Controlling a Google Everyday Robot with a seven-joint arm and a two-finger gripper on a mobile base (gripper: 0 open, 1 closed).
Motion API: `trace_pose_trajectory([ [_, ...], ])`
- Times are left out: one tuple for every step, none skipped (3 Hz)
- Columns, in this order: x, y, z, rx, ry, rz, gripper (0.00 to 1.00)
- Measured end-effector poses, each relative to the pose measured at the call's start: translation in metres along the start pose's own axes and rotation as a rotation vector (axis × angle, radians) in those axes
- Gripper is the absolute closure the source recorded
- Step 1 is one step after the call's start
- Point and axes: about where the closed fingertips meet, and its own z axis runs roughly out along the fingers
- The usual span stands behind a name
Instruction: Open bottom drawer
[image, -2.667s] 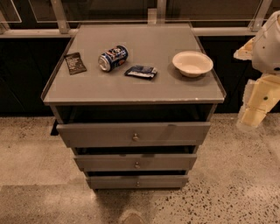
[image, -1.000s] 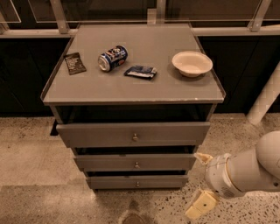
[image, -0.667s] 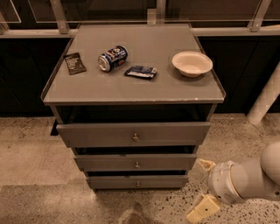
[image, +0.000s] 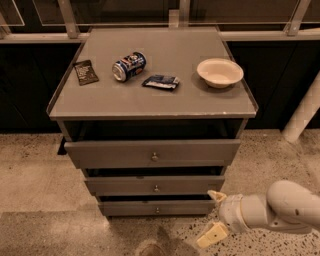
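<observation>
The bottom drawer (image: 157, 207) is the lowest grey front of the cabinet (image: 150, 105), with a small round knob (image: 157, 210). It looks closed, about flush under the middle drawer (image: 156, 185). My gripper (image: 214, 216) is low at the right, just off the bottom drawer's right end and near the floor. Its two cream fingers (image: 212, 235) are spread apart and hold nothing. It does not touch the knob.
The top drawer (image: 154, 152) is closed. On the cabinet top lie a dark packet (image: 85, 72), a tipped soda can (image: 129, 66), a blue packet (image: 160, 81) and a white bowl (image: 220, 72). A white post (image: 302, 112) stands at the right. The floor is speckled.
The arm came down from the upper right to floor level, and the gripper has moved left toward the bottom drawer's right end. The drawers have not moved.
</observation>
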Motion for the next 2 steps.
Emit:
trace_pose_trajectory([
  [0.02,-0.023,0.05,-0.042,-0.006,0.022,0.0],
  [0.024,-0.02,0.06,-0.062,-0.01,0.033,0.19],
])
